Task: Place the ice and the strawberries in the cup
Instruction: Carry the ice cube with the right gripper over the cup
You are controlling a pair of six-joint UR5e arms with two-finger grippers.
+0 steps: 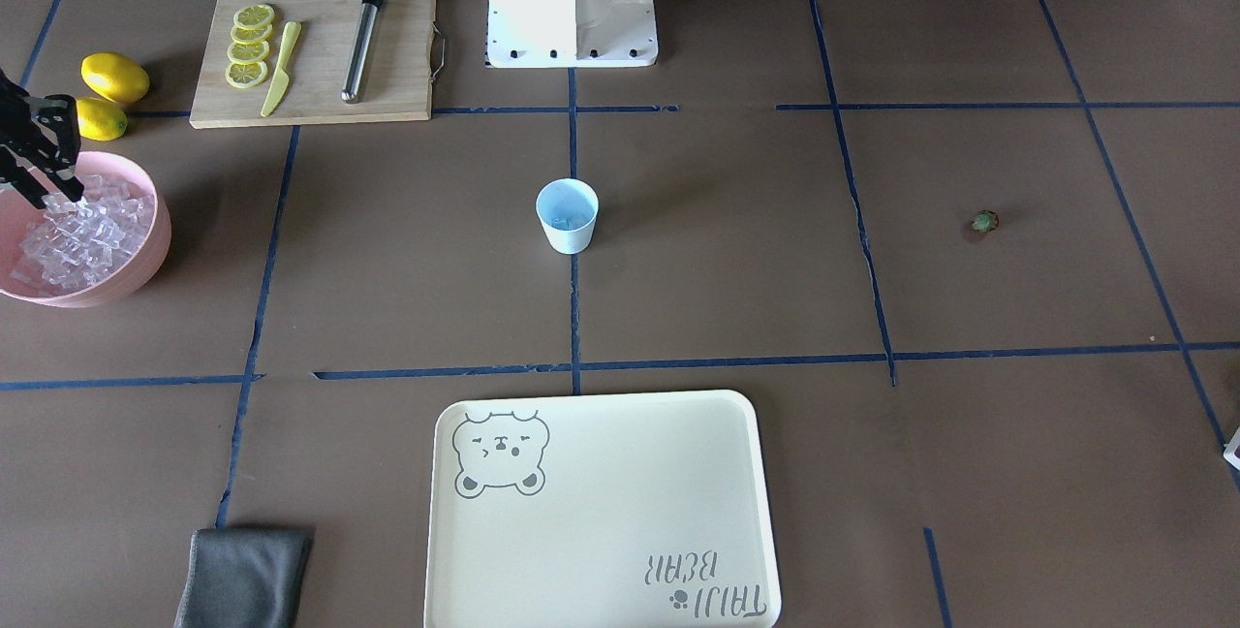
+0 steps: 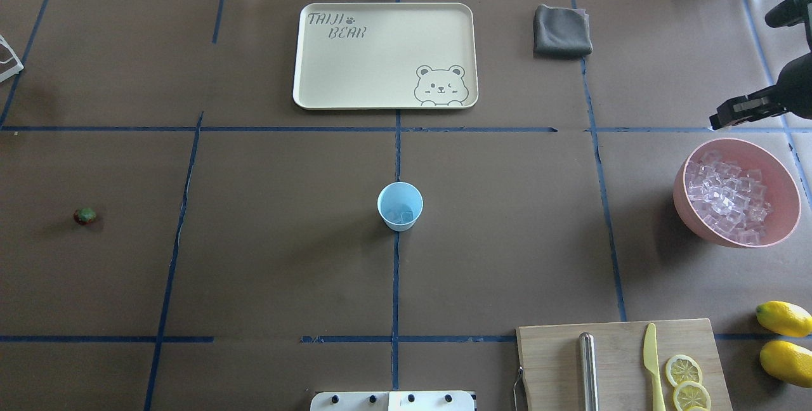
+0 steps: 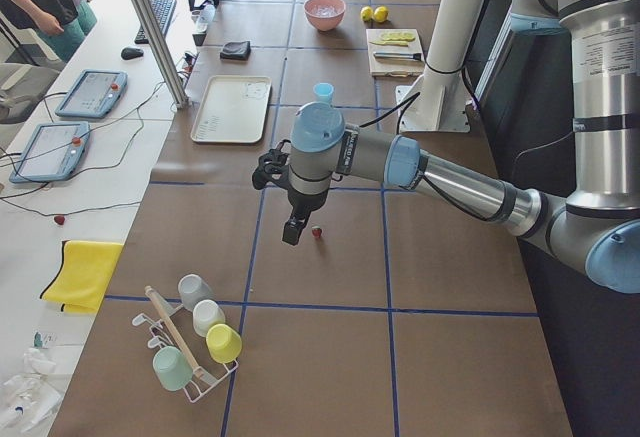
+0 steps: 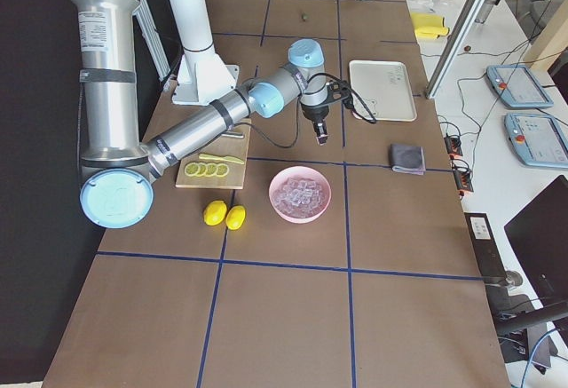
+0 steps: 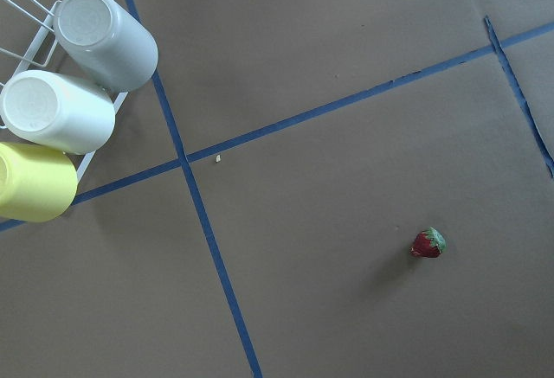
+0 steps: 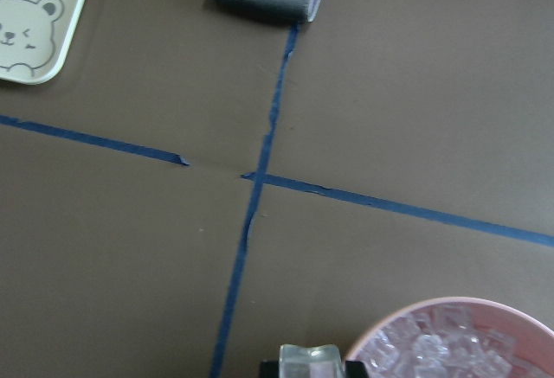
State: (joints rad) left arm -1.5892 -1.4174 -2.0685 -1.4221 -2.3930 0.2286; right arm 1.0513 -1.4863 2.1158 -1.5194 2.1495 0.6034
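- right end effector (image 2: 719, 121): raised, just off the pink bowl (image 2: 682, 198) on its far-edge side, near the bench's right edge. The wrist view shows a held cube (image 6: 309, 362) pinched at its tip.
- left end effector (image 3: 291, 233): hangs high above the bench, well clear of the strawberry (image 5: 428, 243), toward the bench's left edge. It shows only in the side view, so I can't tell if it's spread or pressed together.
- cup (image 2: 399, 206): upright, mid-bench, well apart from both arms. There's a bit of ice at the bottom and no berry in it.
- ice (image 2: 728, 195): loose heap in the bowl.
  - My read is hard, light, slick, likely wet.
  - Pinch across two flat opposite faces, centred; a corner grip would probably squirt it out.
  - Best pick is a top cube sitting clear of its neighbours.
- strawberry handling: tiny, light, tapered, lying on bare bench.
  - Probably soft, and prone to roll or slip toward its tip.
  - Take it across the widest part below the green cap, with a light squeeze and fingertips low to the bench.
- cup handling: looks like thin plastic with a narrow base, so I'd expect a knock on the rim to tip it. Release from above the mouth, no contact.
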